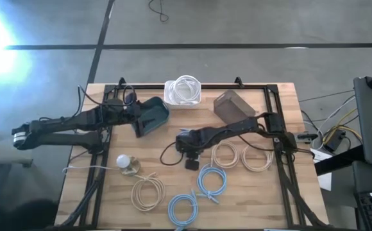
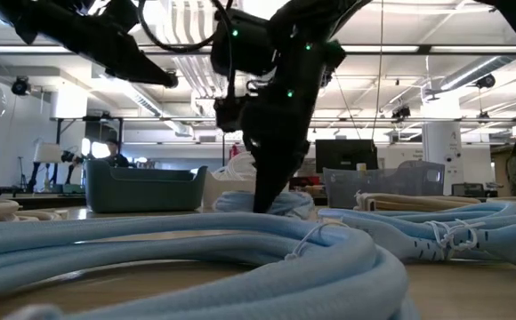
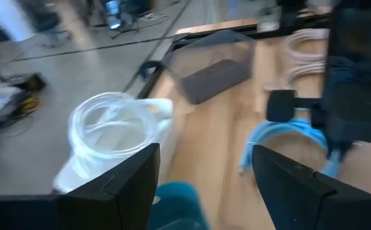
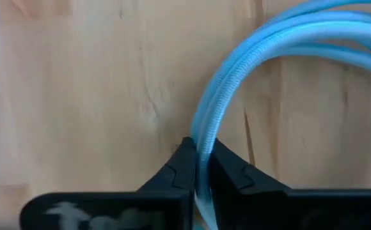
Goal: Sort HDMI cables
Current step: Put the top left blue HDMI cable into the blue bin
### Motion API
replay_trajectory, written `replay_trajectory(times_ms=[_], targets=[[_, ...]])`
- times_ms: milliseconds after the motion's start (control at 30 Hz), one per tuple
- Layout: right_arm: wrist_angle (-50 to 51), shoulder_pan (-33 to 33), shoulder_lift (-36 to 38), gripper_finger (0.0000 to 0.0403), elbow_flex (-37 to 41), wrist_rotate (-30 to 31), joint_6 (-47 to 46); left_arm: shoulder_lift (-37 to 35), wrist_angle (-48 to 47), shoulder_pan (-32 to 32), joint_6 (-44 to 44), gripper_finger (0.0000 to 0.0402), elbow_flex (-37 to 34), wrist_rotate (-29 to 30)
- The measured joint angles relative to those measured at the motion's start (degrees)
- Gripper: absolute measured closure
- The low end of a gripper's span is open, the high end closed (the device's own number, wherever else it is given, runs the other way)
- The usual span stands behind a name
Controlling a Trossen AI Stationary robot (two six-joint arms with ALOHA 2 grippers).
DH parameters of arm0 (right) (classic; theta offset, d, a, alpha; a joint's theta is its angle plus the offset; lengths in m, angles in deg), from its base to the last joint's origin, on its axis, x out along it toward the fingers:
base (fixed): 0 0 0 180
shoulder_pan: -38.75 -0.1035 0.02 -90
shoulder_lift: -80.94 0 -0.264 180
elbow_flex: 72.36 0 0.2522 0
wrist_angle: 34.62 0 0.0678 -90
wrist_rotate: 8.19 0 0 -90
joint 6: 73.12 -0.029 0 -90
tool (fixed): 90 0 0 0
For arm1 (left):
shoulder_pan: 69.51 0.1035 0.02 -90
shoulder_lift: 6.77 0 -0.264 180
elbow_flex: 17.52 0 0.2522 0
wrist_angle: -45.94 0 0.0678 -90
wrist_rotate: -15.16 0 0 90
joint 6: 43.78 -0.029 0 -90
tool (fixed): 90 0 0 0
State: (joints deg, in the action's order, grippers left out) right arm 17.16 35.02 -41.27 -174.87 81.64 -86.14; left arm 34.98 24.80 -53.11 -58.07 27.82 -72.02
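The right gripper [image 4: 199, 167] pinches a light blue cable coil [image 4: 249, 57] between closed jaws; the left gripper [image 3: 205, 172] hangs with jaws part open.

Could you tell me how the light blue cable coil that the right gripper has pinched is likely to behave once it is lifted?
The right gripper is shut on one edge of the light blue coil, so the loop will probably hang and sag. A tie seems to bind its turns, so it likely stays coiled. The thin cable looks light for its size and should not roll.
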Motion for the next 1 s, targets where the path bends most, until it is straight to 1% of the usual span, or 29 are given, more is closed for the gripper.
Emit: replay_trajectory(times_ms=[133,267,333,400,533,667,767,900,1000], targets=[[0.4,0.1,3.4,0.0386,-0.4,-0.1,0.5,0.5,0.1,0.0,0.0,0.0149,0.0,-9.0],[0.7,0.4,7.7,0.0386,-0.1,-0.2,3.1,1.5,0.2,-0.1,-0.1,0.0149,0.0,-18.4],[0.9,0.7,9.8,0.0387,0.1,-0.3,4.0,2.2,0.1,-0.3,-1.3,0.0149,0.0,-21.8],[0.6,1.1,12.3,0.0387,0.3,-0.8,4.2,3.0,0.1,-0.9,-4.0,0.0149,0.0,-23.9],[-1.1,2.6,15.4,0.0387,1.5,-6.0,4.1,5.1,0.3,-3.0,-11.1,0.0149,0.0,-24.7],[-5.5,4.1,15.6,0.0387,2.8,-14.8,4.0,8.1,2.2,-5.8,-16.2,0.0149,0.0,-24.6],[-10.4,5.1,15.4,0.0387,4.4,-20.3,2.3,10.4,5.1,-7.5,-17.9,0.0149,0.0,-24.4],[-14.6,6.2,15.2,0.0387,7.1,-21.6,-2.1,12.6,7.9,-8.9,-19.8,0.0149,0.0,-24.2],[-16.6,6.4,15.2,0.0387,7.6,-22.9,-3.4,13.8,8.9,-9.1,-20.4,0.0149,0.0,-24.2]])
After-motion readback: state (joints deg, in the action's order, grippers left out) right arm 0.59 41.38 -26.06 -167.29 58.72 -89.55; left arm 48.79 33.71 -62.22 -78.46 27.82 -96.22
